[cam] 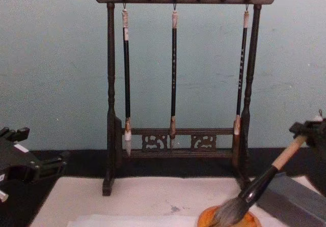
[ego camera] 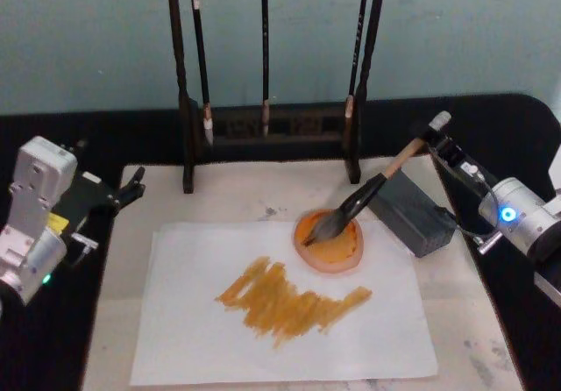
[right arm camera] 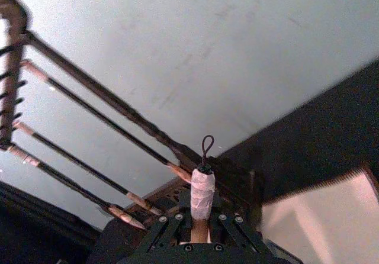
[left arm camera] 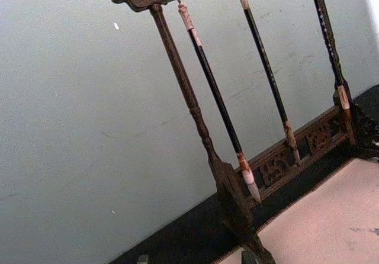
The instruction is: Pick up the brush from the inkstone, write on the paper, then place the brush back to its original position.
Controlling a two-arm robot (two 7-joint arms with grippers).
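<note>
Paper [ego camera: 175, 338] at 6 o'clock already carries strokes [ego camera: 289, 308]. Brush [ego camera: 364, 196] bristles rest in inkstone [ego camera: 351, 264], centre; right pincer [ego camera: 438, 138] at 2 o'clock clamped on handle. Grasping step; next you likely lift. Left pincer [ego camera: 131, 185] parked 9 o'clock, spread, empty.

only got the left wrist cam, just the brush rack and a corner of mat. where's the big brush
Observer: The brush has its bristles in the inkstone, its shaft leaning up over the grey block.
Operator: and the grippers
Observer: The right gripper is at the handle's whitish end; the left gripper is parked at the left edge of the mat.
Operator: anything written yet
Observer: Yes, a band of orange-brown strokes runs across the paper.
</note>
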